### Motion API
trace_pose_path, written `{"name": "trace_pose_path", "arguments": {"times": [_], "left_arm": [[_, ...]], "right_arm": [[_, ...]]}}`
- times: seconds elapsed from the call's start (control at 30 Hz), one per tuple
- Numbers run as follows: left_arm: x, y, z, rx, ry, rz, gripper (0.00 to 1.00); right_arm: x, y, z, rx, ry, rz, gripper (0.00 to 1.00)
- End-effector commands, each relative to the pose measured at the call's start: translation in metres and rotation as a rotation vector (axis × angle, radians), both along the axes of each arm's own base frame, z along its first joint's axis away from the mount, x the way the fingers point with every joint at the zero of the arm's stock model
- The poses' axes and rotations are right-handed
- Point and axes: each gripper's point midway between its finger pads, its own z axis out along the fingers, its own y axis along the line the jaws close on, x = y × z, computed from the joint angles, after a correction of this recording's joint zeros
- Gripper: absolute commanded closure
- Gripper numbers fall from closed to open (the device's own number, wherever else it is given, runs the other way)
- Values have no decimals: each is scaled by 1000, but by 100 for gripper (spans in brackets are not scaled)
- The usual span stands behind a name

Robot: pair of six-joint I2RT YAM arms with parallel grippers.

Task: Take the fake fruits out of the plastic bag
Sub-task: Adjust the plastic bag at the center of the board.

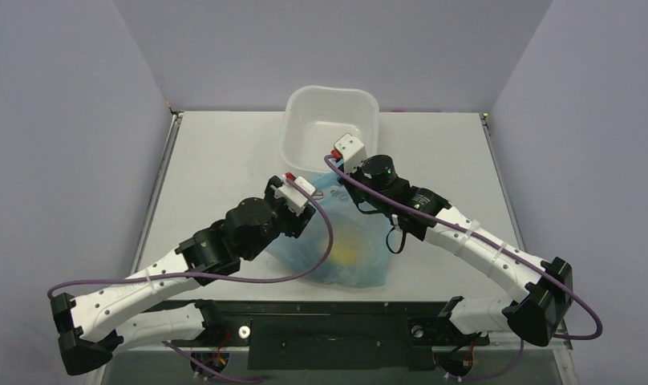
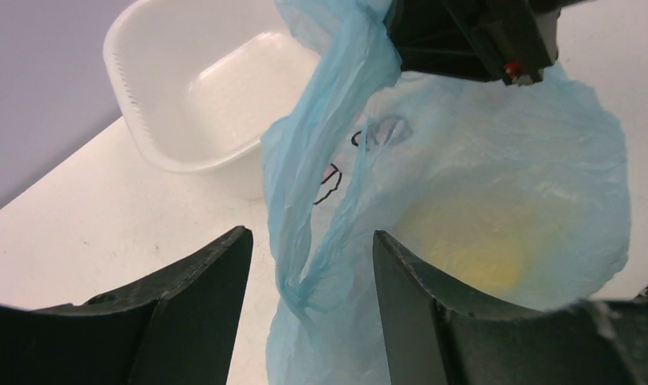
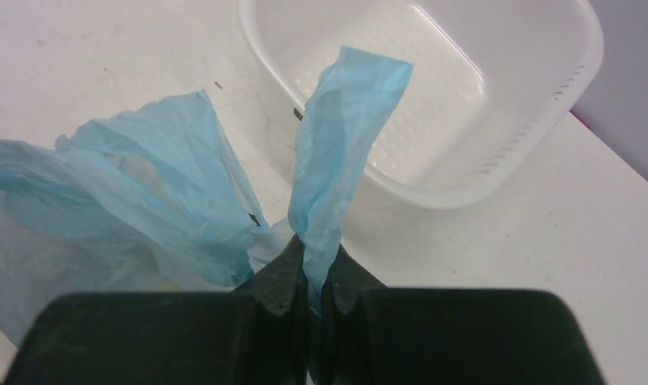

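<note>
White tabletop (image 1: 224, 160), carrying a white tub (image 1: 330, 100) at far centre. Light blue bag (image 1: 361, 265) just in front of the tub, between the arms. Right end effector (image 3: 314, 257): clamped on one bag handle. Left end effector (image 2: 311, 237): wide, second handle hanging between its fingers. Yellow fruit (image 2: 481, 249): inside the bag, dimly visible through the film.

1 plastic bag (image 1: 361, 269), 1 yellow fruit (image 1: 346, 253) inside, 1 white tub (image 1: 330, 120), 2 arms (image 1: 128, 293) (image 1: 481, 245).

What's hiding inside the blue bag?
A yellow blob shows through the thin plastic bag. Its shape is too blurred to name, and the crinkled plastic hides whatever else is inside.
</note>
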Motion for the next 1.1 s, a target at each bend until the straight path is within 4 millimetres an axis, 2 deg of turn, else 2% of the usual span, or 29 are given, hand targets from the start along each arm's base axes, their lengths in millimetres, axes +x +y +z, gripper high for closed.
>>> {"name": "trace_pose_path", "arguments": {"times": [0.0,0.07,0.2,0.4,0.47,0.57,0.6,0.7,0.73,0.77,0.8,0.83,0.87,0.93,1.07], "left_arm": [[-9,14,31,-137,54,35,44],[-4,20,32,-133,59,59,44],[13,14,27,-125,104,39,43],[31,-13,12,-117,153,-41,40],[34,-22,14,-138,150,-67,40],[54,-20,17,-154,116,11,40],[64,-16,12,-137,111,69,40],[78,-12,12,-130,103,119,45],[81,-13,10,-125,105,128,55],[85,-8,11,-118,95,155,63],[90,-4,14,-120,86,179,76],[95,6,17,-134,78,239,82],[102,16,25,-155,66,287,93],[111,40,40,-203,42,397,100],[118,93,74,-407,19,617,100]], "right_arm": [[1,12,33,97,-59,39,100],[0,12,33,104,-55,44,100],[-2,14,39,139,-54,53,100],[-6,18,44,179,-39,75,100],[-7,19,44,185,-33,82,100],[-10,19,45,194,-26,90,100],[-10,19,45,196,-24,89,100],[-13,17,50,214,-28,89,100],[-13,17,52,223,-29,89,100],[-12,16,56,230,-33,86,100],[-10,15,57,235,-32,78,100],[-8,15,62,242,-39,75,100],[-5,13,63,255,-33,63,100],[2,9,71,299,-24,35,100],[16,-1,104,471,-2,-20,100]]}}
